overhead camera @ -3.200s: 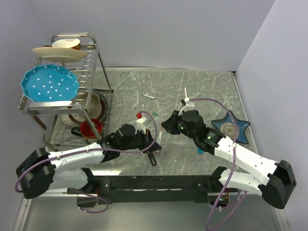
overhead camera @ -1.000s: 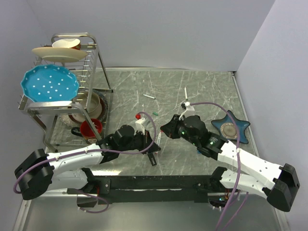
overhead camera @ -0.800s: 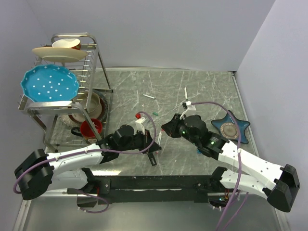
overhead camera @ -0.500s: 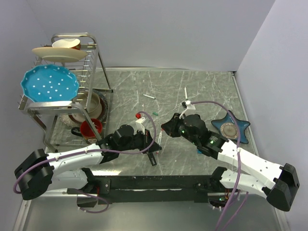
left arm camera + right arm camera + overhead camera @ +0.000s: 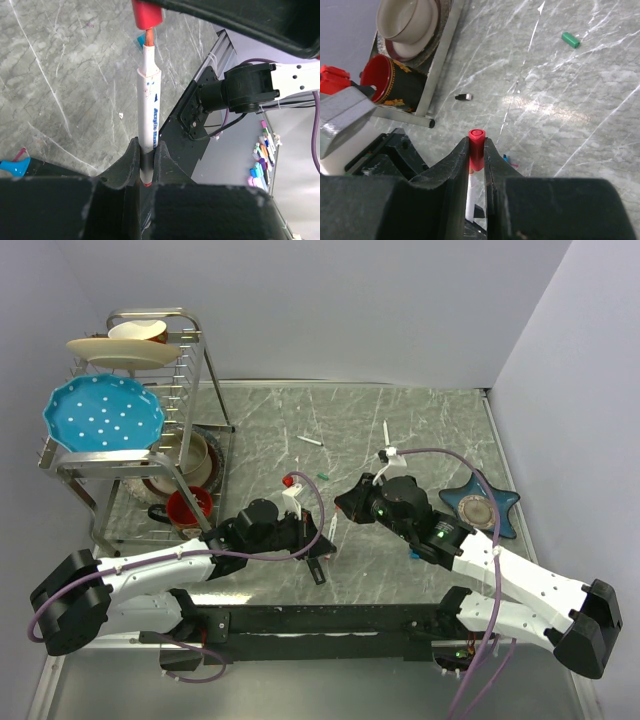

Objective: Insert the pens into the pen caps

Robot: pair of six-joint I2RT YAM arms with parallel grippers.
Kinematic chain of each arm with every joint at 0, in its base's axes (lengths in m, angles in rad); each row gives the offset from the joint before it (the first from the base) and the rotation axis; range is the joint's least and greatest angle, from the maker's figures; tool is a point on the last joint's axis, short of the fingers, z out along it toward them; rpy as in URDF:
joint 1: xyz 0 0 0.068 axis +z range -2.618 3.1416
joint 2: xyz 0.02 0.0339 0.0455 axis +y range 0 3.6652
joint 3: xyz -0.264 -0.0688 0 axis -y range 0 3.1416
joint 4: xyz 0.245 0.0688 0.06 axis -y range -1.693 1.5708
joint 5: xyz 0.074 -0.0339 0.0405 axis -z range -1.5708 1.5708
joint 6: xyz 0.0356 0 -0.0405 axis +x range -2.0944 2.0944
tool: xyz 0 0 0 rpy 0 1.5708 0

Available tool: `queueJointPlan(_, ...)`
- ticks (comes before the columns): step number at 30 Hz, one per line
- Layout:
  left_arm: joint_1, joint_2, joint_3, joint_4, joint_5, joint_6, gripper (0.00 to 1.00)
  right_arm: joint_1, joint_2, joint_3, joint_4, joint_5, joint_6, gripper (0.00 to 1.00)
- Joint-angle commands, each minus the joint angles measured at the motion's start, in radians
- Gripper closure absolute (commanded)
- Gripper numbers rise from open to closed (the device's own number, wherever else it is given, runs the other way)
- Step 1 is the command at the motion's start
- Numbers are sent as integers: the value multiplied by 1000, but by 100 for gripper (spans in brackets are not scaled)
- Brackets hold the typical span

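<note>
In the left wrist view the small red plastic cap (image 5: 148, 14) is cut off by the top edge, and I cannot tell how far the nib sits inside it. From overhead, the black bodies of both pincers stand apart just below the frame's centre, with the white pen visible between them.

My left pincer (image 5: 146, 150) is clamped on the lower end of the white-barrelled marker pen (image 5: 149, 100) at bottom centre, its red-tipped tail showing below the fingertips. The pen runs lengthwise up the frame, orange-red nib uppermost at the cap's mouth.

My right pincer (image 5: 476, 150) is clamped on the cap at mid-frame, round end facing the camera, with the white barrel below it.
</note>
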Motion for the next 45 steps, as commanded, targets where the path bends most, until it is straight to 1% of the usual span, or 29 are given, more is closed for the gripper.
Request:
queueJointPlan(1,-5,-10,3,40,11,21,99,5,-2,59,22,23,-7,100)
queueJointPlan(16,-5,-30,20,31,-4,27,99,7,-9,-1,47,-12,-4,100)
queueJointPlan(25,-5,-39,29,36,-21,30,99,12,-48,-51,64,-48,2,100)
queueJointPlan(30,-5,-15,57,60,-4,24,99,41,-87,-117,142,-108,54,100)
queueJointPlan(38,-5,-26,83,109,5,36,99,84,-144,-191,199,-74,84,100)
queueJointPlan(41,-5,-30,106,91,-14,53,99,102,-183,-202,214,-48,97,94)
queueJointPlan(42,-5,-29,119,85,-14,58,99,125,-205,-209,220,-23,102,88)
queueJointPlan(43,-5,-29,127,79,-15,65,99,139,-221,-212,226,-3,105,85)
queueJointPlan(44,-5,-26,132,79,-9,69,99,148,-233,-215,234,10,110,78)
queueJointPlan(45,-5,-26,141,77,-4,72,99,166,-245,-215,238,27,110,75)
